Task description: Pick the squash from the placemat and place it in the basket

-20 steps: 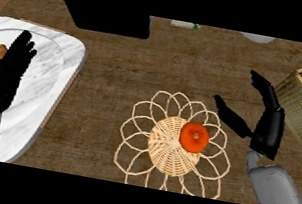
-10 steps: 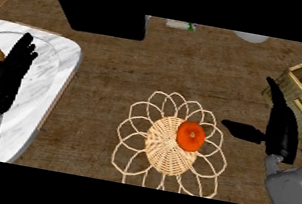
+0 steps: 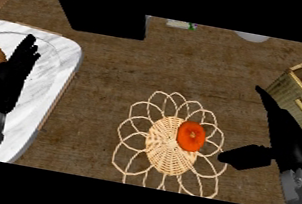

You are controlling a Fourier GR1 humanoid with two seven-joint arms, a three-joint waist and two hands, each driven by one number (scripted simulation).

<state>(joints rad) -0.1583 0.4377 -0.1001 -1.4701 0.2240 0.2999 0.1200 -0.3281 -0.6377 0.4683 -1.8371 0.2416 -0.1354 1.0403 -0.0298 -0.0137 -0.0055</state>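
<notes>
Head view shows the orange squash [image 3: 190, 136] lying on the woven centre of the flower-shaped placemat [image 3: 169, 140], right of that centre, with nothing touching it. Right of the placemat, the right hand [image 3: 288, 141] hangs with its fingers straight and its thumb stretched toward the mat's edge, holding nothing, while the wooden basket [image 3: 296, 102] stands up and to the right of the mat. Far left of the placemat, the left hand [image 3: 4, 80] rests with fingers straight and empty over a white marble tray [image 3: 52, 64].
</notes>
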